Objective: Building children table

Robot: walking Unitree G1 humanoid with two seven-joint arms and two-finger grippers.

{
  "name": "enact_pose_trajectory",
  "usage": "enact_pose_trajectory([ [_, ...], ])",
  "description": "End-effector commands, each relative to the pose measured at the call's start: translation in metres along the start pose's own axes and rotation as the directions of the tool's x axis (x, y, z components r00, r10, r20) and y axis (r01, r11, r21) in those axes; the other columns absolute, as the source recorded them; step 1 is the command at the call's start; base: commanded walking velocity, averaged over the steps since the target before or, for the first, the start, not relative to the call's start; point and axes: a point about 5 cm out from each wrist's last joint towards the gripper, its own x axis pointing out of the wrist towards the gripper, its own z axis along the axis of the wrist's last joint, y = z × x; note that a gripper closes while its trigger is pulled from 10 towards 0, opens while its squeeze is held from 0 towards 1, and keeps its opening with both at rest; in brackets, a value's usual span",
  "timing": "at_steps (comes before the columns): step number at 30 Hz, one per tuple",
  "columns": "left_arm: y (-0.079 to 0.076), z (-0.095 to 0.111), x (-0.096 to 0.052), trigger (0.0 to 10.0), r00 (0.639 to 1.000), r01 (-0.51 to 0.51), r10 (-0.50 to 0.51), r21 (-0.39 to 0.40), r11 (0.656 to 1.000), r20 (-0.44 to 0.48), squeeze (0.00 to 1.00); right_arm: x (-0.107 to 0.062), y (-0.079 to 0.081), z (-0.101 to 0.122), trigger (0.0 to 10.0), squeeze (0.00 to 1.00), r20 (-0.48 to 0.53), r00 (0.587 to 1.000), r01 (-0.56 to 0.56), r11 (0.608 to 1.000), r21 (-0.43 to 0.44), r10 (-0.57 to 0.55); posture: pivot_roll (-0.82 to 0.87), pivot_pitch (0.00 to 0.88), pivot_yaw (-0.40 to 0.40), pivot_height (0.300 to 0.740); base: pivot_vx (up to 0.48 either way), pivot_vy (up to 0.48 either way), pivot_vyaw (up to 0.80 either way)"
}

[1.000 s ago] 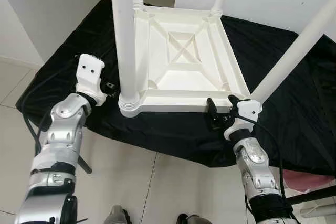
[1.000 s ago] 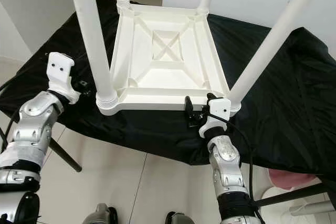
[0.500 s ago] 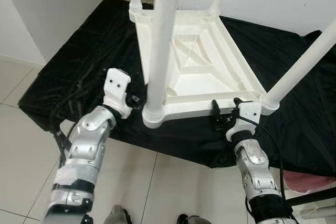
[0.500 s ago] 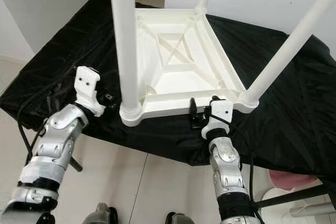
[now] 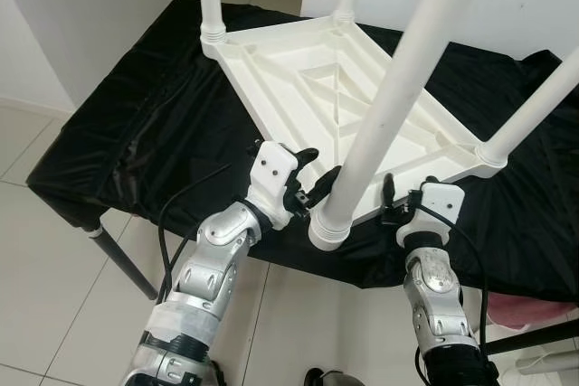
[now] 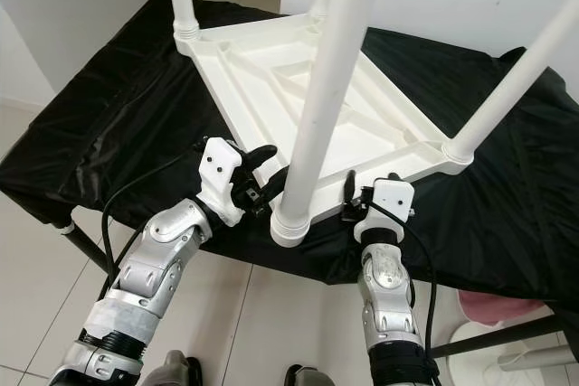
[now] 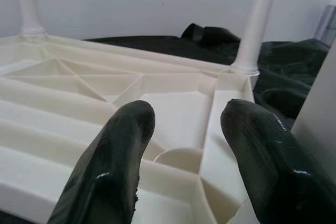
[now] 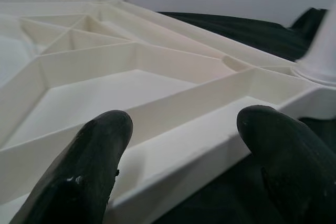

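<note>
With its two black fingers spread apart and closed on nothing, the left gripper (image 5: 306, 180) sits low in the middle of the left eye view, right beside the foot of the nearest leg (image 5: 389, 101) of the upturned white table (image 5: 308, 79); in the left wrist view those fingers (image 7: 113, 161) straddle the ribbed underside with a curved rib between them. To the lower right of centre, the right gripper (image 5: 405, 203) is also open, its fingers (image 8: 89, 161) parted on either side of the table's near rim without pinching it. From there outward, the table lies top-down on a black cloth (image 5: 136, 106) draped over a stand, turned so that one corner points at the robot and stops short of the cloth's near edge. Four legs stand up from the corners, the nearest one leaning across the middle of the frame. The likely trouble is that neither gripper has a hold, so a nudge against that leg or rim could slide the table on the slack cloth, or tip the near corner off the edge. A leg only loosely seated could also work out of its socket if pushed sideways, though how firmly it sits I cannot tell.
</note>
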Motion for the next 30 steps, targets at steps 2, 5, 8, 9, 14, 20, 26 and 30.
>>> enact_pose_trajectory([
  [2,-0.006,-0.004,-0.006,10.0,0.999,0.046,-0.047,-0.012,0.999,-0.027,0.00,-0.001,-0.018,-0.013,10.0,0.00,-0.073,0.990,0.120,0.993,-0.008,-0.121,0.01,0.093,-0.041,0.740,0.000,0.000,0.00],
  [5,-0.008,-0.003,-0.007,10.0,0.998,0.050,-0.051,-0.013,0.999,-0.028,0.00,0.004,-0.028,-0.017,10.0,0.00,-0.110,0.978,0.180,0.984,0.004,-0.179,0.02,0.091,-0.043,0.740,0.000,0.000,0.00],
  [8,-0.010,-0.002,-0.006,10.0,0.998,0.051,-0.051,-0.016,0.999,-0.025,0.00,0.008,-0.033,-0.018,10.0,0.00,-0.125,0.969,0.215,0.977,0.007,-0.213,0.02,0.091,-0.046,0.740,0.000,0.000,0.00],
  [9,-0.010,-0.002,-0.006,10.0,0.998,0.051,-0.051,-0.016,0.999,-0.025,0.00,0.008,-0.033,-0.018,10.0,0.00,-0.125,0.969,0.215,0.977,0.007,-0.213,0.02,0.091,-0.046,0.740,0.000,0.000,0.00],
  [14,-0.012,0.001,-0.003,10.0,0.999,0.050,-0.051,-0.018,0.999,-0.015,0.00,0.013,-0.037,-0.022,10.0,0.00,-0.158,0.958,0.247,0.969,0.020,-0.241,0.02,0.090,-0.050,0.740,0.000,0.000,0.00],
  [20,-0.018,0.006,-0.001,10.0,0.998,0.067,-0.067,-0.008,0.998,-0.008,0.00,0.029,-0.032,-0.031,10.0,0.00,-0.260,0.949,0.201,0.978,0.054,-0.180,0.02,0.090,-0.053,0.740,0.000,0.000,0.00],
  [26,-0.025,0.010,0.002,10.0,0.996,0.095,-0.095,-0.007,0.995,-0.001,0.00,0.043,-0.029,-0.032,10.0,0.00,-0.309,0.938,0.192,0.978,0.082,-0.158,0.02,0.092,-0.054,0.740,0.000,0.000,0.00],
  [30,-0.028,0.011,0.003,10.0,0.995,0.104,-0.104,-0.005,0.995,0.000,0.00,0.049,-0.024,-0.031,10.0,0.00,-0.318,0.941,0.161,0.981,0.110,-0.119,0.02,0.095,-0.054,0.740,0.000,0.000,0.00],
])
